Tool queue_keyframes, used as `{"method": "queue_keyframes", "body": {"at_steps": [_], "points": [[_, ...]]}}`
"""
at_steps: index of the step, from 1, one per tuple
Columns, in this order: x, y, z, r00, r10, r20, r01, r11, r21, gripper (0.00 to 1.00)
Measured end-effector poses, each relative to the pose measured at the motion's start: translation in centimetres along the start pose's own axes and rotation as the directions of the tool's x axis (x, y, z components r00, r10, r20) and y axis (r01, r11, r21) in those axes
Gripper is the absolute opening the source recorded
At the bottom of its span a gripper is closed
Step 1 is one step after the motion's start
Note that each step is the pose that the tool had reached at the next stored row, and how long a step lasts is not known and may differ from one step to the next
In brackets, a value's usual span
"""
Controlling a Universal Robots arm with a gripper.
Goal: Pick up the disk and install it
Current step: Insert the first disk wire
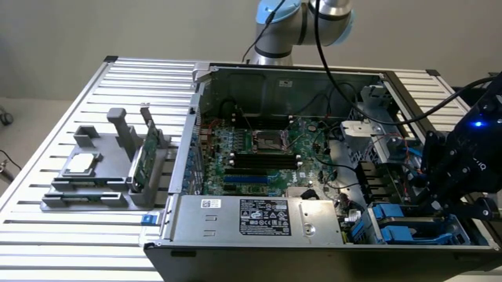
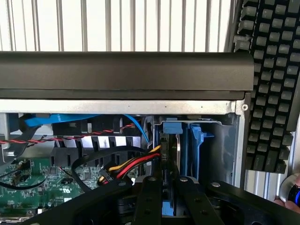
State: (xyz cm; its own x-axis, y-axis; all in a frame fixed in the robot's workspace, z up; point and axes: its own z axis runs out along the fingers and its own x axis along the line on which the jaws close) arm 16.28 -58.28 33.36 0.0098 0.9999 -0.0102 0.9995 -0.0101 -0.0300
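The disk [image 2: 178, 149] stands on edge in the drive bay at the case's corner, a thin silver slab with blue carrier tabs [image 2: 171, 127] at its far end. My gripper [image 2: 168, 183] is shut on its near edge, one black finger [image 2: 149, 199] on each side. In the exterior view my gripper [image 1: 441, 202] hangs low over the drive bay [image 1: 396, 228] at the exterior view's right, where blue carrier plastic shows below it.
The open computer case [image 1: 196, 117] lies on a slatted table [image 1: 70, 247], with its motherboard [image 1: 259, 147] and power supply [image 1: 263, 217] exposed. Red, yellow and black cables [image 2: 126, 166] run close beside the bay. A grey fixture [image 1: 86, 194] on the exterior view's left holds a silver chip [image 1: 82, 164] and a green card [image 1: 146, 155].
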Motion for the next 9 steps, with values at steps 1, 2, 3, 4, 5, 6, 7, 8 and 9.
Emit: {"method": "queue_keyframes", "body": {"at_steps": [1,2,3,4,5,6,7,8,9], "points": [[0.0,0.02,0.04,1.0,0.0,-0.001,0.0,1.0,-0.0006,0.18],[0.0,-0.01,0.04,1.0,0.0,-0.001,0.0,1.0,0.0001,0.18],[0.0,-0.05,-0.04,1.0,0.0,-0.0005,0.0,1.0,0.0002,0.25],[0.0,-0.1,-0.18,1.0,0.0,-0.0002,0.0,1.0,0.0002,0.25],[0.0,-0.14,-0.36,1.0,0.0,-0.0003,0.0,1.0,0.0002,0.25],[0.0,-0.18,-0.66,1.0,0.0,-0.0002,0.0,1.0,0.0002,0.25],[-0.1,-0.25,-0.94,1.0,0.0,-0.0003,0.0,1.0,0.0002,0.25],[-0.1,-0.35,-1.23,1.0,0.0,-0.0003,0.0,1.0,0.0003,0.25],[-0.1,-0.5,-1.48,1.0,0.0,-0.0004,0.0,1.0,0.0003,0.25]]}}
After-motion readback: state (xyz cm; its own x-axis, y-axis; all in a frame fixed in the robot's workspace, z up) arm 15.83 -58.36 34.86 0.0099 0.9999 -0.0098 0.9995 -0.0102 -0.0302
